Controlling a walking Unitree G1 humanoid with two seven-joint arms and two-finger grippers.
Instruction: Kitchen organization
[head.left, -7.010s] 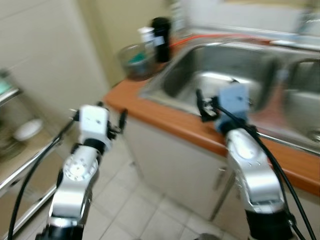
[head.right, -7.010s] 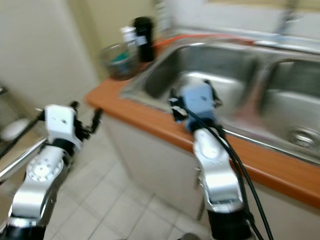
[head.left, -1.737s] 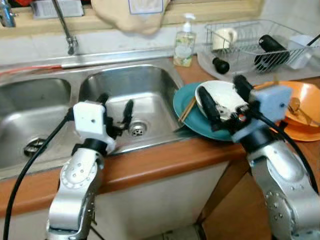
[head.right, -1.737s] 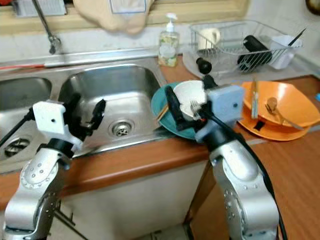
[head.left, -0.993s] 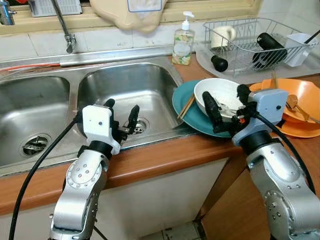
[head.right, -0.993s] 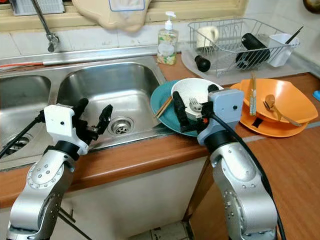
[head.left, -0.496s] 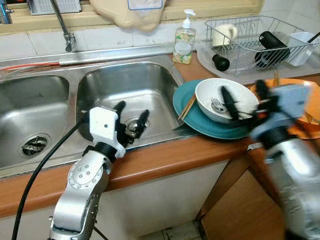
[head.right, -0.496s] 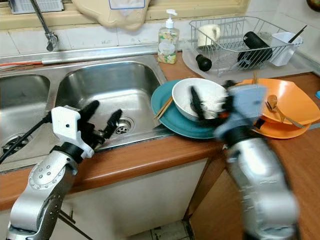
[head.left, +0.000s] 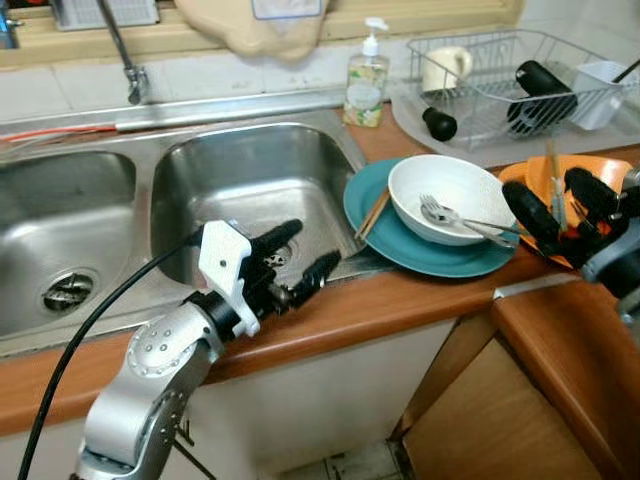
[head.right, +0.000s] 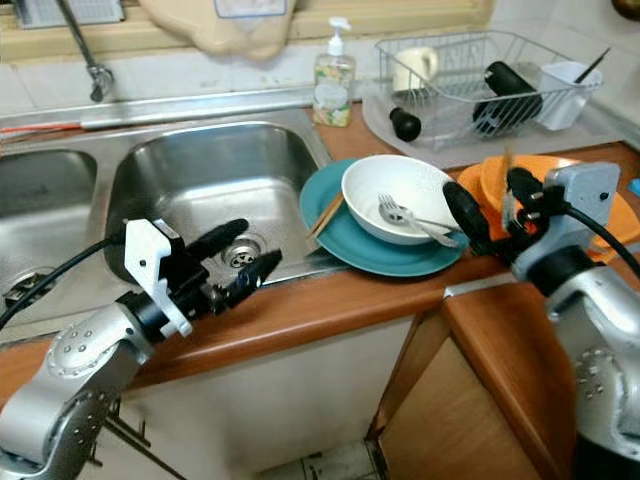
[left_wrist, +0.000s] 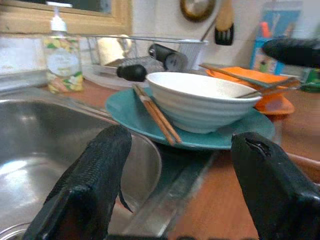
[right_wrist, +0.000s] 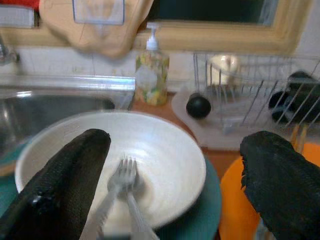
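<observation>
Right hand (head.right: 490, 215) pulled back from the bowl (head.right: 400, 195).
Both hands gape wide, empty (left hand (head.left: 290, 260) at the sink (head.left: 250, 180) edge); fork (head.right: 410, 217) ungrasped, tabletop (head.right: 330, 290) clearing unstarted.

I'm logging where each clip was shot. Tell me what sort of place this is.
A home kitchen, at the counter. A double stainless sink with a faucet, a wire dish rack and a used white bowl on a teal plate show it.
</observation>
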